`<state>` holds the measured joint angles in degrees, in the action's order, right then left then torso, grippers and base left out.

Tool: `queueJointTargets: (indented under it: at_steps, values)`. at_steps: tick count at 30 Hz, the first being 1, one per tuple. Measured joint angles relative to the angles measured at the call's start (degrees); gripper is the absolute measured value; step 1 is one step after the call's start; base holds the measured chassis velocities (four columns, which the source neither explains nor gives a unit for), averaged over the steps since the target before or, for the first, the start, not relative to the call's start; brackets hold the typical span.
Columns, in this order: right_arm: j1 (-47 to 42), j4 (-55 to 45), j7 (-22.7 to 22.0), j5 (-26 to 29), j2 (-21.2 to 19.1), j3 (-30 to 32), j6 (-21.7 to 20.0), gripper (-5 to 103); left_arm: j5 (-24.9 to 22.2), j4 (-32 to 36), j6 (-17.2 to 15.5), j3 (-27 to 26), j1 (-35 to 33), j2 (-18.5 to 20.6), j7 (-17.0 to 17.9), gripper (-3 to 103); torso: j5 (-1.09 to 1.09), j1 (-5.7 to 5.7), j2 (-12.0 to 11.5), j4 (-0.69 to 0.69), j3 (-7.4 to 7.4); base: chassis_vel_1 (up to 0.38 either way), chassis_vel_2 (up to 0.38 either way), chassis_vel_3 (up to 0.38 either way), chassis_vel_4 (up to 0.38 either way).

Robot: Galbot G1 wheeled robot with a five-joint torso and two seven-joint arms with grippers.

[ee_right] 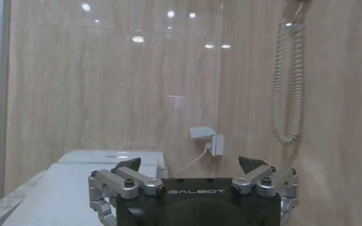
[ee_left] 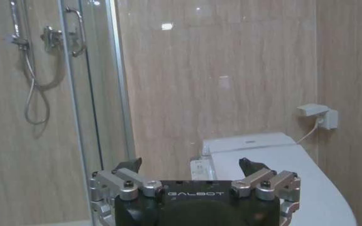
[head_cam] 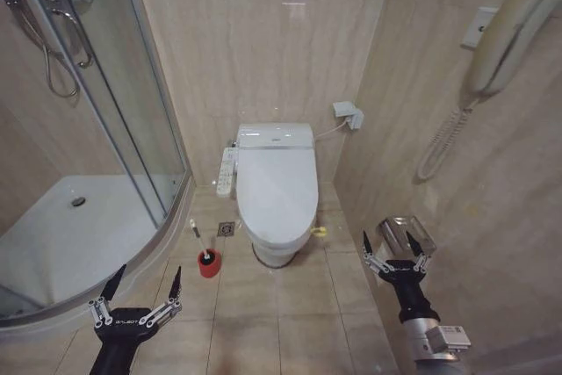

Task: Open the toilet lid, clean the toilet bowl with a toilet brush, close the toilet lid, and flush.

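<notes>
Both grippers sit closest to my head camera, low in the frame: the left gripper hangs over the floor tiles near the shower tray, the right gripper hovers beside the right-hand wall, in front of a chrome paper holder. Each has its fingers spread wide apart and holds nothing; both wrist views show the same splayed tips.

Ahead of me the toilet lid lies flat and closed over the toilet bowl, so the bowl itself is hidden. On the floor just left of the pedestal stands the toilet brush, its thin handle leaning out of the red holder cup.

I judge that lifting the lid is the step in hand and that nothing of the task is done yet. To do it well, I would drive closer first, since both arms are well short of the toilet. Then I would bring one gripper to the lid's front edge, catch it from below and swing it up and back on its hinge, without dragging the seat along.

Counted: two grippers, one toilet, one lid, one brush, one red cup.
</notes>
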<state>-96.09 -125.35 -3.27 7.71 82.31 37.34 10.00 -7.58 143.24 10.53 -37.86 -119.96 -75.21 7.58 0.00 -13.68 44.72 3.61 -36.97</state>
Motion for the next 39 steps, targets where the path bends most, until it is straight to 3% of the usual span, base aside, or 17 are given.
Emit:
queueJointTargets:
  at_steps: [4, 10, 14, 20, 26, 39]
  values:
    - [0.22, 0.08, -0.09, -0.01, -0.01, 0.12, 0.51, 100, 0.00, 0.01, 0.00, 0.01, 0.00, 0.00, -0.01, 100, 0.03, -0.02, 0.00, -0.04, -0.01, -0.233, 0.253, 0.245, -0.237]
    - [0.42, 0.41, -0.37, -0.18, -0.06, 0.57, 1.61, 100, 0.00, 0.00, 0.00, 0.00, 0.01, 0.01, 0.00, 100, -0.01, -0.08, -0.03, 0.03, -0.02, -0.205, 0.208, 0.161, -0.190]
    - [0.37, 0.48, 0.00, -0.68, 0.14, 0.60, 1.70, 100, 0.00, 0.00, 0.00, 0.00, 0.00, -0.01, 0.01, 100, 0.00, -0.05, -0.03, -0.07, -0.02, -0.054, 0.068, 0.007, -0.014]
    - [0.42, 1.00, 0.13, -0.90, 0.45, 0.52, 1.86, 100, 0.00, 0.00, 0.00, 0.00, 0.00, -0.01, -0.01, 100, 0.00, 0.04, 0.02, 0.03, 0.02, 0.016, -0.037, -0.003, 0.032]
    - [0.81, 1.21, 0.02, -0.47, 0.34, 0.39, 1.99, 100, 0.00, 0.00, 0.00, 0.00, -0.01, -0.01, 0.00, 100, 0.01, 0.02, 0.01, -0.01, 0.01, -0.050, 0.056, 0.044, -0.046]
    - [2.30, 2.76, -3.58, -3.90, -0.09, 0.87, 2.44, 100, 0.00, 0.00, 0.00, 0.00, -0.01, 0.00, 0.00, 100, 0.00, -0.03, -0.02, -0.01, -0.01, -0.100, 0.095, 0.105, -0.101]
